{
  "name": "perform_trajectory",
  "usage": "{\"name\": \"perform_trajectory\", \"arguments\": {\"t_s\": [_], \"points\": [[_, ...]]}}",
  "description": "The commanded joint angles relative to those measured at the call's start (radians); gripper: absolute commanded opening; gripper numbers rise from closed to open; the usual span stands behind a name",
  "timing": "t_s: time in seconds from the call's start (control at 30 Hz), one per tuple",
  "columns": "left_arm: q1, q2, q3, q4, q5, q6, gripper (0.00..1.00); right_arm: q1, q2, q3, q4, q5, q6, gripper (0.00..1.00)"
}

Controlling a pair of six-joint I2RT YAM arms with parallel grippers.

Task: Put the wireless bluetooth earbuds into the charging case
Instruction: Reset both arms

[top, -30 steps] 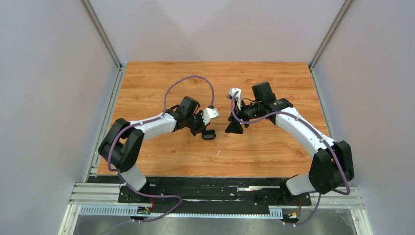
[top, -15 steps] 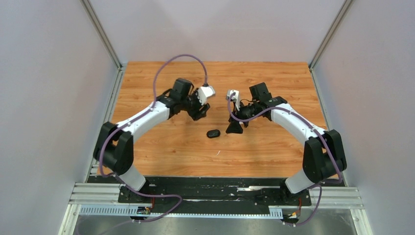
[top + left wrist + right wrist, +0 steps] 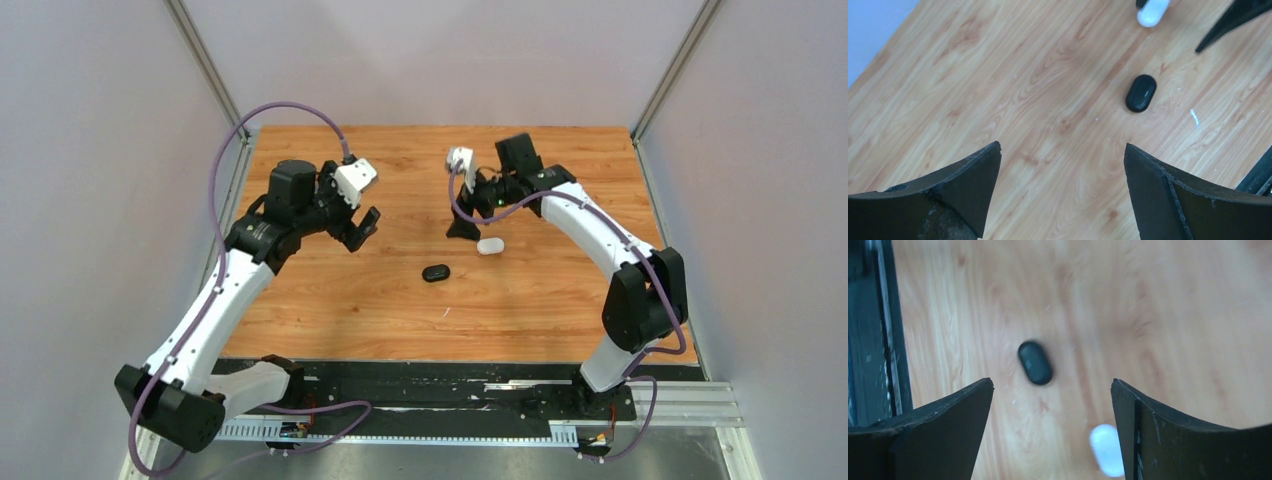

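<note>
The wood table [image 3: 300, 310] is filling the mid of the top view, w/ grey walls [image 3: 100, 150] standing round it. L arm [image 3: 215, 300] is stretching far out toward the rear-left of the table. R arm [image 3: 600, 235] is arching in from the right toward rear centre. L gripper [image 3: 1062, 146] is hanging above the wood w/ fingers spread wide, nothing btw them. R gripper [image 3: 1052, 382] is standing just as wide, gripping nothing, tips pointing down just left of the white charging case [image 3: 490, 246]. That case is lying flat, looking shut, blurred in R wrist view. The black charging case [image 3: 435, 272] is lying flat near centre, looking shut, near the white one but apart, clear of both grippers. The earbuds aren't showing in any view, so can't tell if they're sitting inside the cases
</note>
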Motion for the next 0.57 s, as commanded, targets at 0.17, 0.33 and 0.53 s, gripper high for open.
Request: {"name": "perform_trajectory", "arguments": {"t_s": [0.17,0.33,0.53], "points": [[0.134,-0.030,0.066,-0.063,-0.188,-0.231,1.00,-0.100,-0.144,0.287,0.110,0.378,0.459,1.00],[0.142,0.028,0.043,0.001,-0.227,-0.333,1.00,-0.104,-0.238,0.105,0.136,0.744,0.560,1.00],[0.143,0.038,0.018,0.023,-0.196,-0.312,1.00,-0.104,-0.317,-0.035,0.159,0.710,0.546,1.00]]}}
